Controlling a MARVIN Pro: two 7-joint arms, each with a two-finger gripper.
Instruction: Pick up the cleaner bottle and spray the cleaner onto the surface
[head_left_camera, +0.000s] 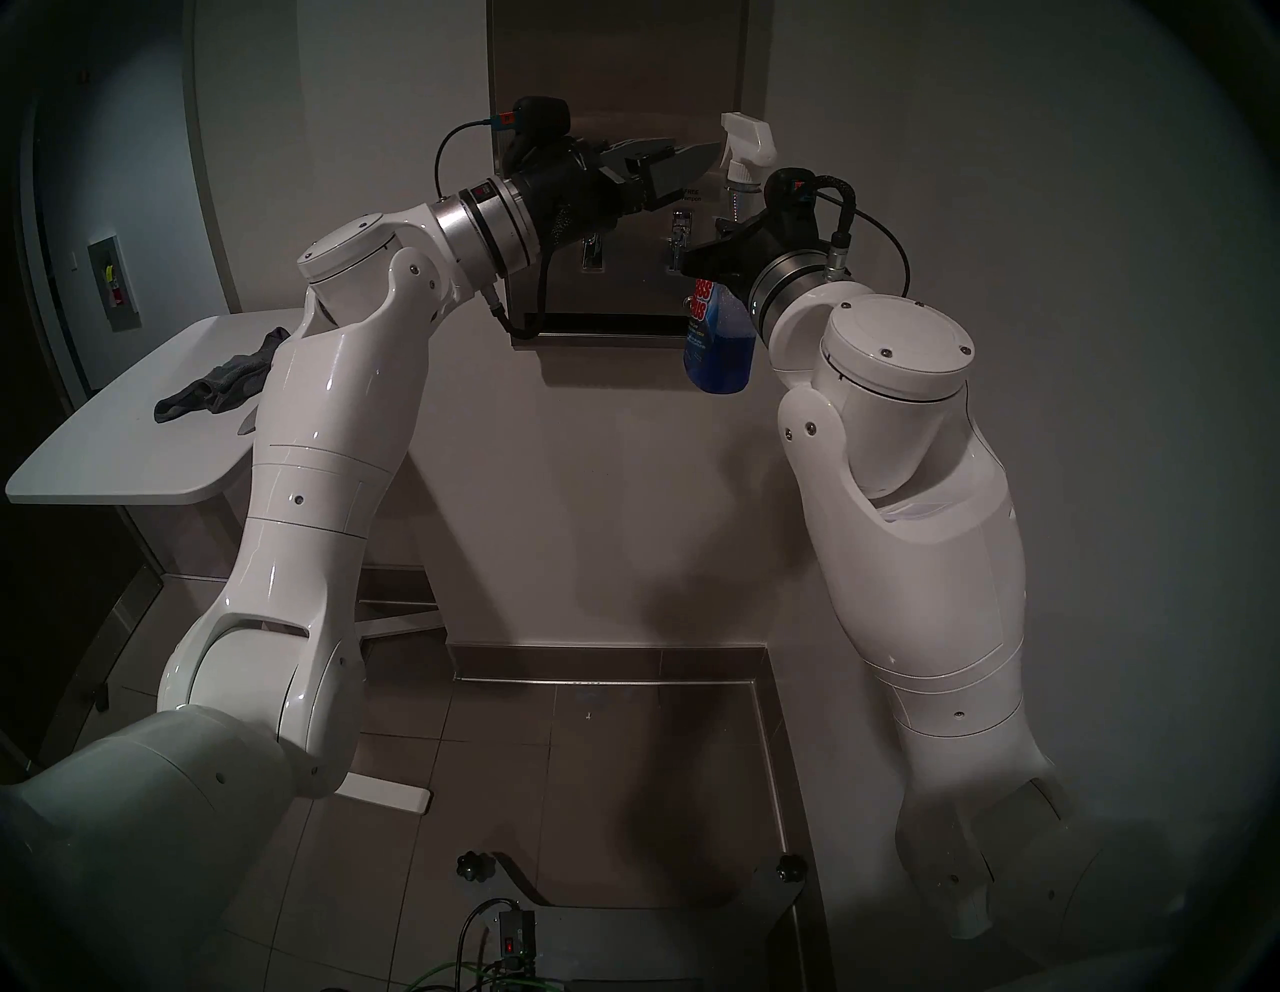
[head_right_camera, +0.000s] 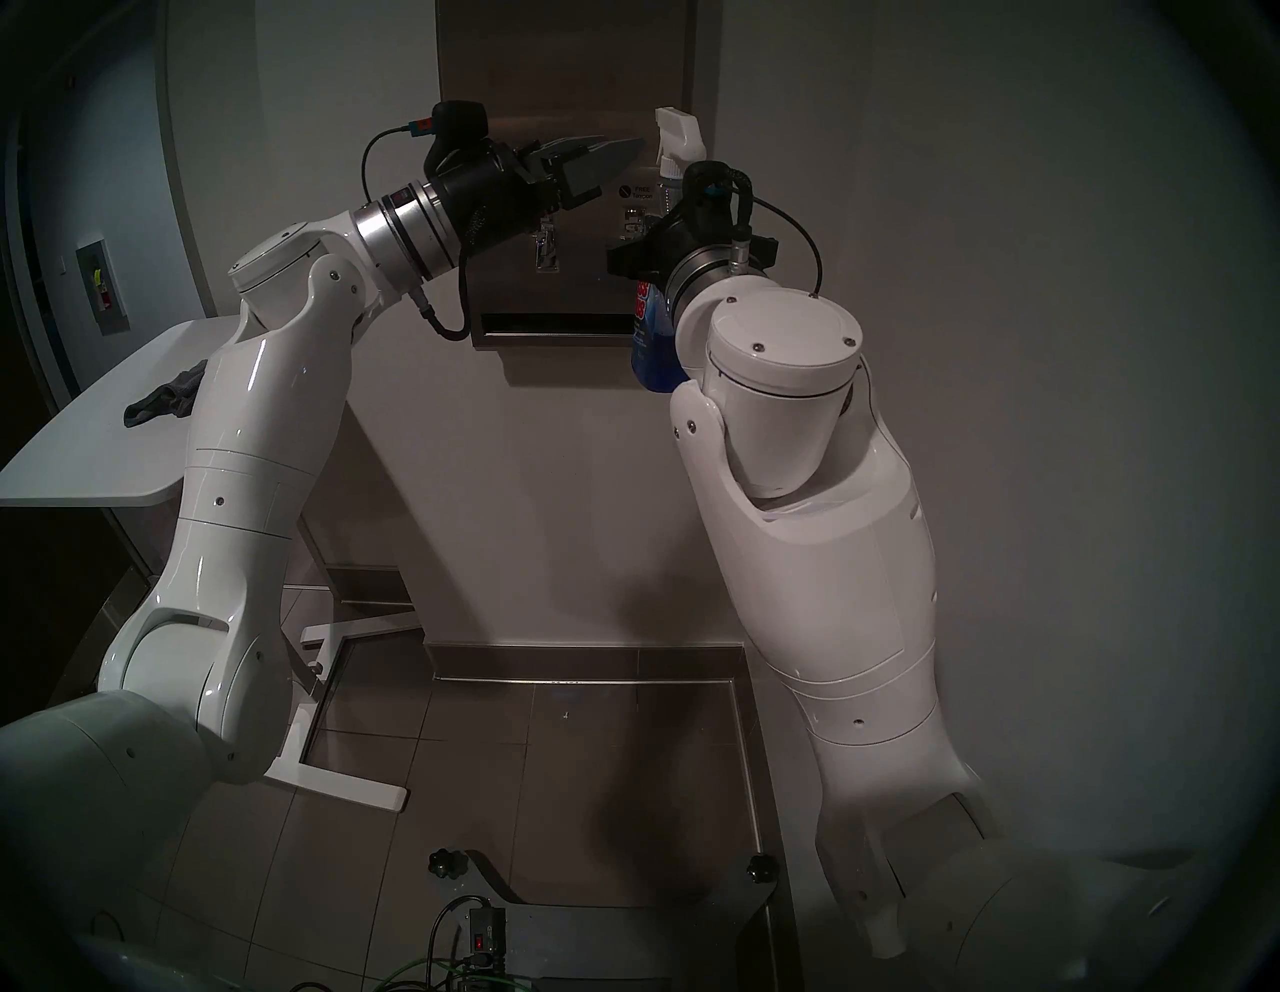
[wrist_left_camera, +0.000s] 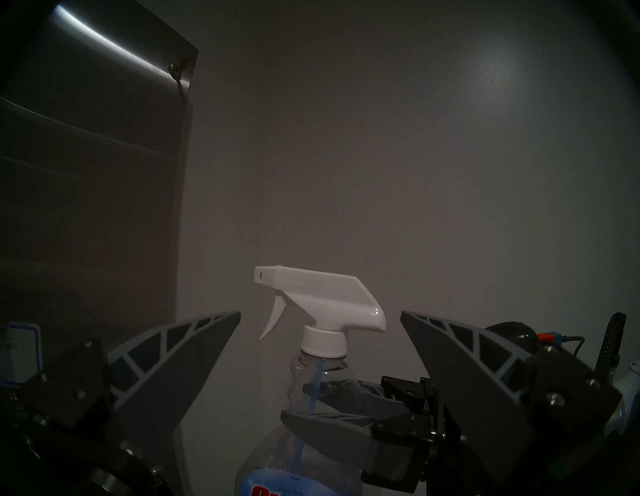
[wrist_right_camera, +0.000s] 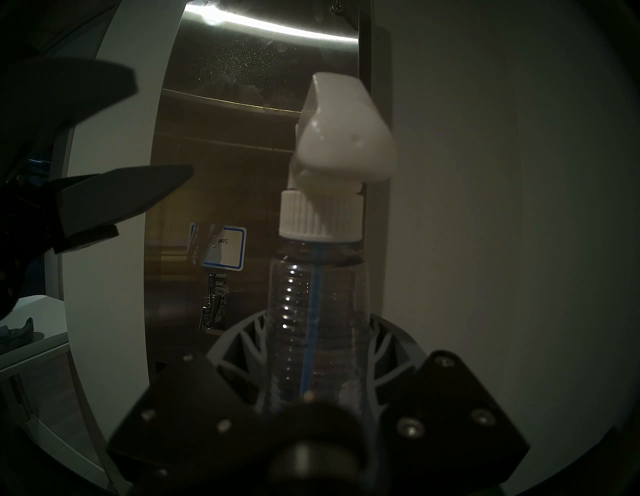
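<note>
- The cleaner bottle (head_left_camera: 720, 346), a clear teardrop-shaped plastic spray bottle with blue liquid in its lower half, a blue label and a white trigger head (wrist_left_camera: 318, 298), hangs upright in the air just in front of the wall panel's right edge, nozzle turned toward the panel.
- It looks light to middling in weight with the liquid sloshing low, thin-walled and a little squeezable, smooth and likely slippery; the ribbed neck (wrist_right_camera: 311, 311) under the white cap seems the safest hold, and the trigger is the only part that needs pressing.
- The right gripper (wrist_left_camera: 346, 412) is clamped on that neck, its grey lattice fingers (wrist_right_camera: 249, 350) wrapping both sides of it.
- The left gripper (head_left_camera: 675, 166) stands spread wide and empty, just left of the trigger head and level with it; I'd judge it is lining up to squeeze the trigger, not yet touching it.
- The surface (wrist_right_camera: 242, 138), a tall brushed stainless-steel dispenser panel, carries a blue-bordered sticker (wrist_right_camera: 225, 249), a small metal lever (wrist_right_camera: 213, 304) and a keyhole (wrist_left_camera: 176, 67); fine whitish specks show near its top.
- Off to the left, a crumpled grey cloth (head_left_camera: 215, 388) lies on a white tabletop (head_left_camera: 104, 457), well apart.
</note>
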